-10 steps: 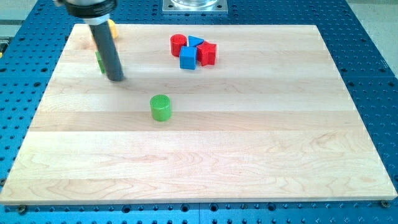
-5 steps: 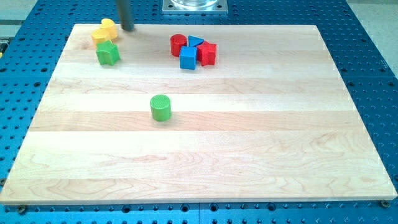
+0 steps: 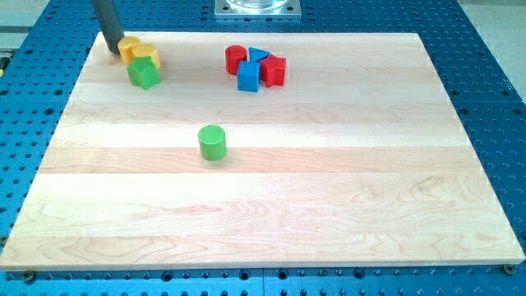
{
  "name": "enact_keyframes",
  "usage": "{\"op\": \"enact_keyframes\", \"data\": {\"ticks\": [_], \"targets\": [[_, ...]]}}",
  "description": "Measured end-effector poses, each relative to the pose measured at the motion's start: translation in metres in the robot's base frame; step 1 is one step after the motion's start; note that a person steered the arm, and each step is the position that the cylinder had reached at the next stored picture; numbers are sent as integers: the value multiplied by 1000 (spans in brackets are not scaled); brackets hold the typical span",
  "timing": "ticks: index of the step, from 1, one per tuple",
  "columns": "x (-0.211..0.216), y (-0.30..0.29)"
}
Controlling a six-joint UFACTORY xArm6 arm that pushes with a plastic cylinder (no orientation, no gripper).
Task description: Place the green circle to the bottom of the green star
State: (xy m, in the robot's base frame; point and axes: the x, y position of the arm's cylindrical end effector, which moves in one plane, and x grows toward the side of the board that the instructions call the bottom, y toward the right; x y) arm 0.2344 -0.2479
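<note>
The green circle (image 3: 212,141), a short cylinder, stands left of the board's middle. The green star (image 3: 144,73) lies near the board's top left corner, well up and to the left of the circle. My tip (image 3: 114,49) is at the top left corner, just left of the yellow blocks (image 3: 136,51) and up-left of the green star. It touches or nearly touches the left yellow block. The rod runs up out of the view's top.
Two yellow blocks sit pressed together just above the green star. A cluster at top centre holds a red cylinder (image 3: 236,58), a blue triangle (image 3: 258,56), a blue cube (image 3: 248,76) and a red block (image 3: 274,71). The wooden board (image 3: 271,205) lies on a blue perforated table.
My tip went from beside the green star up past the board's top edge, then back down to the left of the yellow blocks. The yellow blocks shifted slightly. The green circle has not moved.
</note>
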Motion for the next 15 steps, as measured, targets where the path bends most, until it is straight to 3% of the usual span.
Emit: {"op": "enact_keyframes", "data": {"ticks": [2,4,6,8,9,10,11,12,15], "targets": [[22,-21],[133,-1],[128,61],[109,53],[131,81],[144,175],[198,257],[252,248],[211,148]]}}
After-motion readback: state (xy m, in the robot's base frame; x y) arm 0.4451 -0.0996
